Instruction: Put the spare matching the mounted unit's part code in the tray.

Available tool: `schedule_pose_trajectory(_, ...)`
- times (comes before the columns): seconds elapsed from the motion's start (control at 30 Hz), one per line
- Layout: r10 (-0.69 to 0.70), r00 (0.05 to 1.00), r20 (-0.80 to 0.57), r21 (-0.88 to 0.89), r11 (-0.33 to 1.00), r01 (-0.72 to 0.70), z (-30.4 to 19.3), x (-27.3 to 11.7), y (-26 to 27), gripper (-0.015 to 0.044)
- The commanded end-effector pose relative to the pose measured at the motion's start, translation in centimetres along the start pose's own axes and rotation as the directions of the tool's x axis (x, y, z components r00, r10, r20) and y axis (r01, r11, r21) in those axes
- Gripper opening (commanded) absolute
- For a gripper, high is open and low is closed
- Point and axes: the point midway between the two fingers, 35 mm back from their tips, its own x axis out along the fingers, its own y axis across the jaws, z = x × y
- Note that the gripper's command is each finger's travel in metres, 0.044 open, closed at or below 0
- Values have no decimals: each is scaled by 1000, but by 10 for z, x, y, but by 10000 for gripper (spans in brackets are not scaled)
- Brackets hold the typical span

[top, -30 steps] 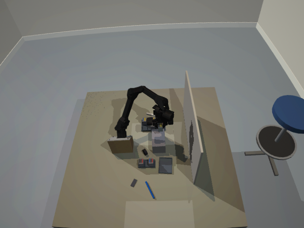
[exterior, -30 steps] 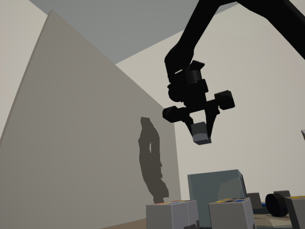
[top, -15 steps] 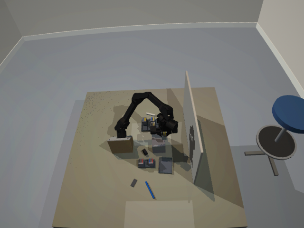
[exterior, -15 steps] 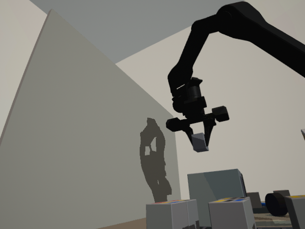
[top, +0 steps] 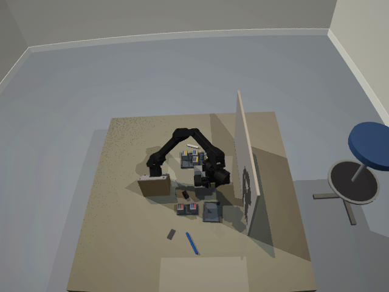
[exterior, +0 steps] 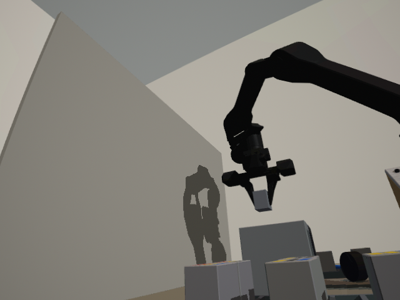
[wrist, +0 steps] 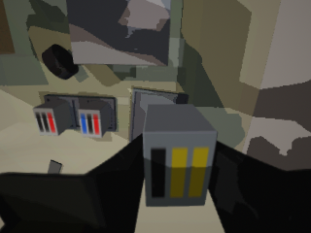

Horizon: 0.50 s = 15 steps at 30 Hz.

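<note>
Over the middle of the table, seen from the top, holds the spare in the gripper, well apart from the tray at six o'clock. Shows a small rack with two spares between seven and eight o'clock, and a larger rack with more between ten and eleven. Has a tall panel upright at three o'clock, a black knob near eight, and a blue rod between six and seven.

In the exterior view, pinches the plain grey spare between both fingertips, in the air, slightly tilted. Shows the grey box below at six o'clock, apart from the spare, the panel toward nine, and the knob at four.

In the wrist view, presses the spare from both sides, with one black and two yellow stripes on the near face. Reveals the tray partly hidden behind the spare at eleven o'clock, the small rack at ten, and the grey box farther off at eleven. Carries black, black, red stripes on the left racked spare, and blue, black, red on the right one.
</note>
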Motion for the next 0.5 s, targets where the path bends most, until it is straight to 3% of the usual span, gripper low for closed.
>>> schedule_pose_trajectory(0.0,-5,1000,-6,-14,1000,4,-25,3,2,0)
schedule_pose_trajectory(0.23,-4,1000,2,-30,1000,4,-59,16,8,0)
schedule_pose_trajectory(0.47,-4,1000,3,-31,999,4,-63,17,8,0)
